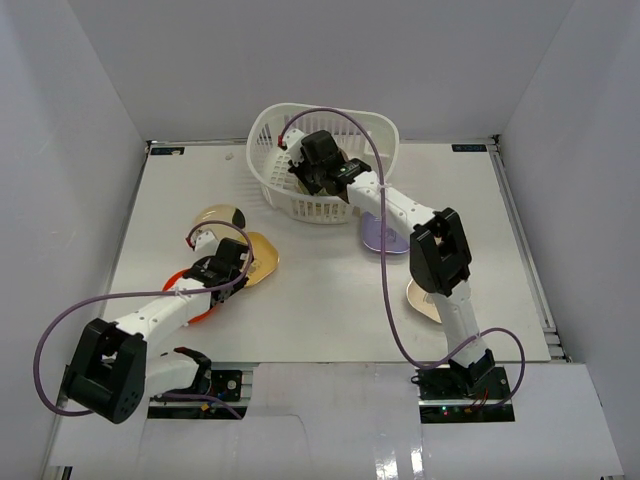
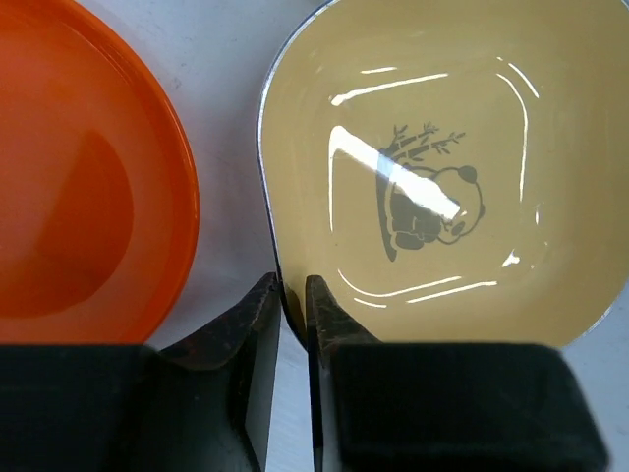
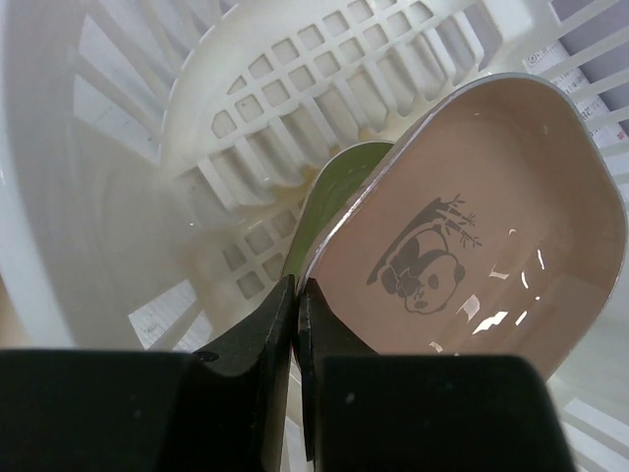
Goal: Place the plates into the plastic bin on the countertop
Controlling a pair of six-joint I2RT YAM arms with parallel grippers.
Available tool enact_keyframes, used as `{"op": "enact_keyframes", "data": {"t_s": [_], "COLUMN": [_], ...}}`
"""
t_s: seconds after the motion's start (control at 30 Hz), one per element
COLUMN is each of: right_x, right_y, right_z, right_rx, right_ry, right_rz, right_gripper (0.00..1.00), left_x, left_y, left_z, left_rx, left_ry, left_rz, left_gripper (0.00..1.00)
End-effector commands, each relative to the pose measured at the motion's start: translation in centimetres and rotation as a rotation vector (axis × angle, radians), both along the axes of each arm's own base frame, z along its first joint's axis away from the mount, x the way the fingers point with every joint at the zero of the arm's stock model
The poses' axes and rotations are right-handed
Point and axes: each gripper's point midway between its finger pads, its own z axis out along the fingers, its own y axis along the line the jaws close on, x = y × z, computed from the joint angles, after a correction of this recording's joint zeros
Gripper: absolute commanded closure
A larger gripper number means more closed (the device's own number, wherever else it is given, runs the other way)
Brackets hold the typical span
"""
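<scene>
**Progress:** early.
- **Bin:** a white lattice plastic bin [image 1: 270, 140] sits at 12 o'clock on the matte surface [image 1: 330, 300] and holds a green plate [image 3: 329, 187].
- **Right end effector** [image 3: 296, 295]: pinches the rim of a glossy mauve panda plate [image 3: 491, 216] inside the bin, not yet released.
- **Left end effector** [image 2: 293, 295]: is closing on the rim of a rounded-square yellow panda plate [image 2: 442, 167] at 9 o'clock, beside a round orange plate [image 2: 79, 167].
- **Outside the bin:** a lavender plate [image 1: 380, 237], a cream plate [image 1: 420, 300] and a tan plate [image 1: 220, 215].

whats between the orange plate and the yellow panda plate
Bare white countertop, in the left wrist view; the orange plate and yellow panda plate do not touch.
</scene>
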Motion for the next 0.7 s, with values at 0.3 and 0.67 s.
{"op": "enact_keyframes", "data": {"t_s": [0.3,0.67], "right_x": [0.7,-7.4], "right_y": [1.1,-4.5], "right_z": [2.0,17.7], "right_rx": [0.074,0.411], "right_ry": [-0.030,-0.179], "right_rz": [0.054,-0.011], "right_gripper": [0.46,0.35], "left_x": [0.8,0.4], "left_y": [-0.6,-3.1], "left_z": [2.2,15.1], "left_rx": [-0.027,-0.219], "left_ry": [-0.066,-0.337], "left_rz": [-0.046,-0.180], "left_gripper": [1.00,1.00]}}
